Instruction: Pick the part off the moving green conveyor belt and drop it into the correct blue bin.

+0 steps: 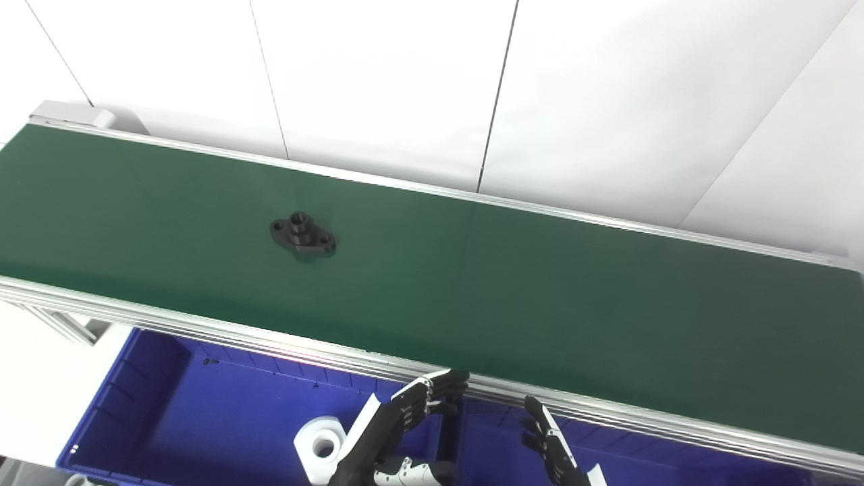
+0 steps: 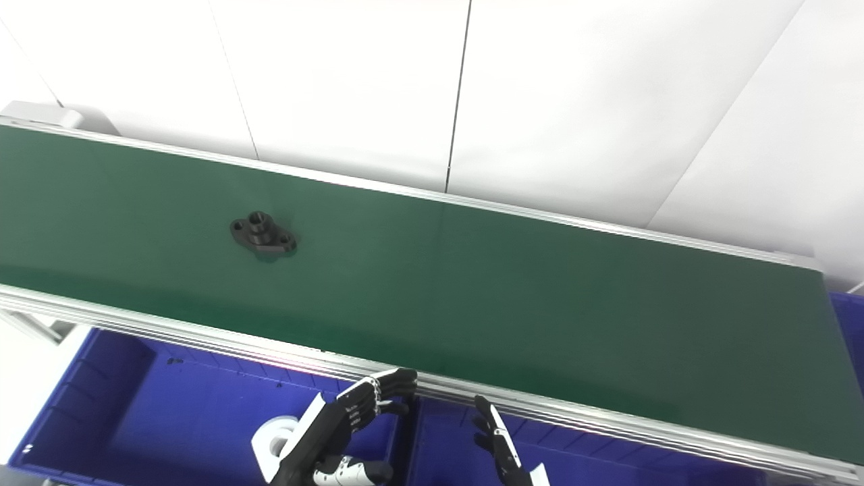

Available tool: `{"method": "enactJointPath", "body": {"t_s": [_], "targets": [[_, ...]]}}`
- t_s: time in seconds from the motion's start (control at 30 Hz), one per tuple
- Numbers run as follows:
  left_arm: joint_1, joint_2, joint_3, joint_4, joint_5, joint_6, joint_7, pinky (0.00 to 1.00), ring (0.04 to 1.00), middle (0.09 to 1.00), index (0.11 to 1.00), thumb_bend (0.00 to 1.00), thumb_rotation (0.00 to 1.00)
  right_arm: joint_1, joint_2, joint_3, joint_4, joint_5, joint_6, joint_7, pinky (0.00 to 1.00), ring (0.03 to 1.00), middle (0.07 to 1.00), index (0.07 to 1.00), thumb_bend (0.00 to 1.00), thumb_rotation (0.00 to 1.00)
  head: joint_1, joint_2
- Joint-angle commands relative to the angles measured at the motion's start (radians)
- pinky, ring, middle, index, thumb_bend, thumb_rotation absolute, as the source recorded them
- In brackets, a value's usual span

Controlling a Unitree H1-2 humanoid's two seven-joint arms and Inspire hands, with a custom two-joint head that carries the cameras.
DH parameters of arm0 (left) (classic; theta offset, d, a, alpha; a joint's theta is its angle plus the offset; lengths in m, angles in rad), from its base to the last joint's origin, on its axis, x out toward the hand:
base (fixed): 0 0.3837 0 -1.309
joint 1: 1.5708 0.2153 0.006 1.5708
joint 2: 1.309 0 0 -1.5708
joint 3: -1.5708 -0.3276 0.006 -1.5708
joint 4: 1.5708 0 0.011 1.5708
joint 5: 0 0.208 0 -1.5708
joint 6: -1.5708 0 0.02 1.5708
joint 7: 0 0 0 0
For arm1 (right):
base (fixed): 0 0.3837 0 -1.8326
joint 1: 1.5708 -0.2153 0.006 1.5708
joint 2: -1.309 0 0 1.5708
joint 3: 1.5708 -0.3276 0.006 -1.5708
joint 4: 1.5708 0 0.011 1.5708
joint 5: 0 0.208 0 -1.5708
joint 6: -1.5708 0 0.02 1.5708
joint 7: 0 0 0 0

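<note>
Nearest, left hand and right hand spread, empty, above blue bins; white part inside. Beyond, black part lying left on green belt. Only in right eye view: another bin's corner far right.

Beyond my work I see a white paneled wall crossed by thin dark seams. A white cylindrical part with a round hole lies low in view. A grey housing sits far left.
</note>
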Motion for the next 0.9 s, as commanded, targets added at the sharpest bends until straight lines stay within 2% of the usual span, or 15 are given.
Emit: {"method": "enactJointPath", "body": {"t_s": [0.0,0.1,0.23,0.47,0.63,0.7,0.8,0.87], "targets": [[-0.012,-0.002,-0.004,-0.01,-0.01,-0.041,0.004,0.73,0.817,0.818,0.8,0.94,0.62,-0.008,0.001,0.001,-0.013,0.004,-0.06,-0.006,0.86,0.93,0.963,0.963,0.93,0.98,-0.011,-0.003],[-0.022,-0.009,-0.005,0.002,-0.011,-0.041,0.005,0.74,0.819,0.816,0.803,0.95,0.63,-0.011,-0.005,-0.009,-0.03,-0.01,-0.06,-0.02,0.87,0.935,0.967,0.961,0.93,0.98,-0.028,-0.008],[-0.043,-0.019,-0.015,0.013,-0.008,-0.039,0.004,0.74,0.827,0.817,0.805,0.93,0.63,0.007,-0.013,-0.049,-0.125,-0.058,-0.06,-0.065,0.86,0.941,0.977,0.967,0.89,0.99,-0.04,-0.01],[-0.065,-0.032,-0.019,0.02,-0.008,-0.041,0.012,0.74,0.823,0.812,0.806,0.94,0.64,0.014,-0.018,-0.099,-0.277,-0.03,-0.06,-0.055,0.86,0.927,0.959,0.977,0.8,0.92,-0.044,-0.019],[-0.08,-0.025,-0.017,0.03,-0.022,-0.041,0.014,0.74,0.822,0.819,0.805,0.92,0.64,-0.032,0.004,-0.133,-0.357,-0.071,-0.059,-0.055,0.85,0.897,0.932,0.953,0.73,0.83,-0.049,-0.033],[-0.086,-0.021,-0.015,0.034,-0.024,-0.042,0.018,0.73,0.815,0.82,0.8,0.91,0.63,-0.052,0.02,-0.147,-0.368,-0.095,-0.059,-0.056,0.82,0.877,0.916,0.942,0.72,0.83,-0.057,-0.037],[-0.094,-0.014,-0.014,0.042,-0.032,-0.042,0.015,0.73,0.814,0.82,0.801,0.91,0.63,-0.102,0.04,-0.176,-0.39,-0.123,-0.055,-0.045,0.8,0.871,0.911,0.937,0.71,0.82,-0.067,-0.044],[-0.098,-0.009,-0.016,0.044,-0.032,-0.042,0.014,0.73,0.813,0.825,0.807,0.92,0.63,-0.143,0.047,-0.2,-0.412,-0.143,-0.032,-0.027,0.79,0.869,0.913,0.937,0.76,0.8,-0.07,-0.045]]}}
